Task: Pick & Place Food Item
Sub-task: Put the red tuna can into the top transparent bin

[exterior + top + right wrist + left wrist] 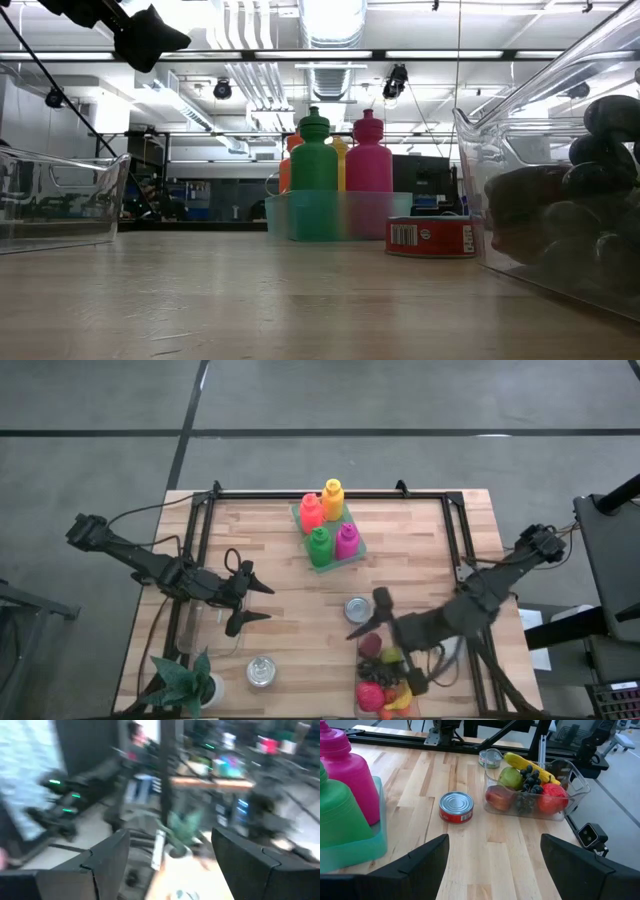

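My right gripper (366, 615), jaws open and empty, hovers beside the clear plastic bin of fruit (385, 685), my left gripper (254, 604) open too.

We see clear plastic bin (572, 782) of fruit | contents: yellow banana (520, 762), green apple (510, 778), red apple (499, 798), dark grapes (532, 780) | resting upright near the counter's front-right edge
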`<state>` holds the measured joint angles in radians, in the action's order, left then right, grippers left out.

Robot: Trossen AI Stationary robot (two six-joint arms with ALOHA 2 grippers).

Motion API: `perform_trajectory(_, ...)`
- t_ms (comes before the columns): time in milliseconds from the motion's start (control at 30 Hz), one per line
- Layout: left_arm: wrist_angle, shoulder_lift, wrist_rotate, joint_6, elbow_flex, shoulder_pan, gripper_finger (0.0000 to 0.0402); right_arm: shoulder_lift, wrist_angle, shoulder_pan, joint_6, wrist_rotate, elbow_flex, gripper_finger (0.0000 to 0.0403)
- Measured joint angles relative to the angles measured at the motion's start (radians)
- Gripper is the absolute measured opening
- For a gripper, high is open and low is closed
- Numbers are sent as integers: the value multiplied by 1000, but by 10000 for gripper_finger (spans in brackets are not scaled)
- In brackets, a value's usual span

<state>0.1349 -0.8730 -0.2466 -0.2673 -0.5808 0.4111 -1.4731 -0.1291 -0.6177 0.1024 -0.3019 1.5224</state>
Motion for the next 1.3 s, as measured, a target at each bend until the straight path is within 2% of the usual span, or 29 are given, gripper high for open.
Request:
perform_trajectory(100, 0, 0, 0, 0, 0, 0, 319, -2, 55, 35, 9, 75, -61, 279)
perform_trajectory(267, 0, 0, 0, 0, 0, 0, 320, 4, -9, 74, 138, -34, -120, 279)
perform_trajectory(400, 0, 0, 0, 0, 0, 0, 320, 4, -30, 101, 164, -90, -161, 279)
perform_trajectory(800, -3, 0, -43, 3, 0, 0, 320, 3, -14, 158, 117, -94, -185, 279)
perform_trajectory(1100, -3, 0, -45, -1, 0, 0, 320, 2, -14, 159, 290, -91, -195, 279)
perform_trajectory(1300, 17, 24, -46, 79, 0, -25, 320, 2, -13, 158, 293, -90, -191, 279)
